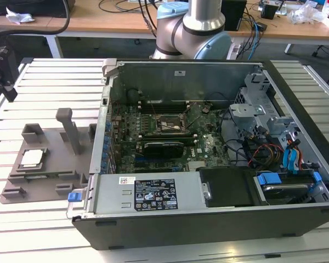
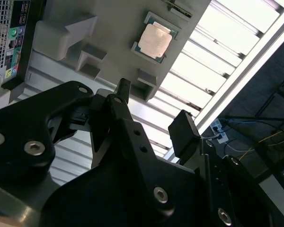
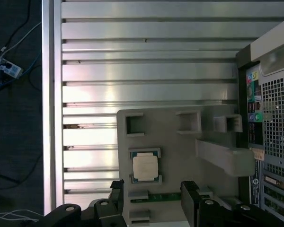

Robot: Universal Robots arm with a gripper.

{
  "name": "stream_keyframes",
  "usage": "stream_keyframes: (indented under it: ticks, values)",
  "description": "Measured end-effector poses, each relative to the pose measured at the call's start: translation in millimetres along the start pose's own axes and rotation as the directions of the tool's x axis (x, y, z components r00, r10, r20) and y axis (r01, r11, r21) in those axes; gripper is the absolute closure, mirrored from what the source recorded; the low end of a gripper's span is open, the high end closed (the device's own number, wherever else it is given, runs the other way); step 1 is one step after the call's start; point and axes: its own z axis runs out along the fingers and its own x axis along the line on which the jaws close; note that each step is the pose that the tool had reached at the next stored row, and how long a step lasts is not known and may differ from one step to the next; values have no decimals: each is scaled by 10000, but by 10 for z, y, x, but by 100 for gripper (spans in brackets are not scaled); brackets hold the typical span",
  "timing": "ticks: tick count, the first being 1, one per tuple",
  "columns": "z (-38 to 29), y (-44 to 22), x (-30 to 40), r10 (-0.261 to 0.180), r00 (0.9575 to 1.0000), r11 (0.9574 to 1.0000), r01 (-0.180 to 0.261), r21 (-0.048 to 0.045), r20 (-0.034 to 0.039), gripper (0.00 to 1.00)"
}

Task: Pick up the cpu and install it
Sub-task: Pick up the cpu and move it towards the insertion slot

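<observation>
Counts: 1 cpu (image 1: pixel 32 158), 1 tray (image 1: pixel 44 178) holding it, just beside the case (image 1: pixel 208 224) on the exterior view's left. 1 case, open. Inside the case: 1 board (image 1: pixel 205 147), 1 socket (image 1: pixel 170 125). 1 arm (image 1: pixel 192 24) beyond the case. 1 gripper (image 3: pixel 152 187), 2 jaws. 1 slatted tabletop (image 1: pixel 49 82) under the case. Blue clips (image 1: pixel 268 179) in the case: several, exact count unclear.

you've got a grey tray (image 1: pixel 57 164) with upright posts sitting on the slatted metal table (image 1: pixel 55 82) | open computer case (image 1: pixel 208 224) just beside it on the exterior view's right | blue cables (image 1: pixel 292 159) inside that case | wooden desk (image 1: pixel 109 22) behind | power strip (image 3: pixel 4 69) down on the floor
</observation>
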Motion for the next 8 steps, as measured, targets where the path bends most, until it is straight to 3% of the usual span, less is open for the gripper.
stream_keyframes:
  ticks: [8]
  values:
    - [45, -1, 1, 0, 10000, 10000, 0, 0, 0, 40]
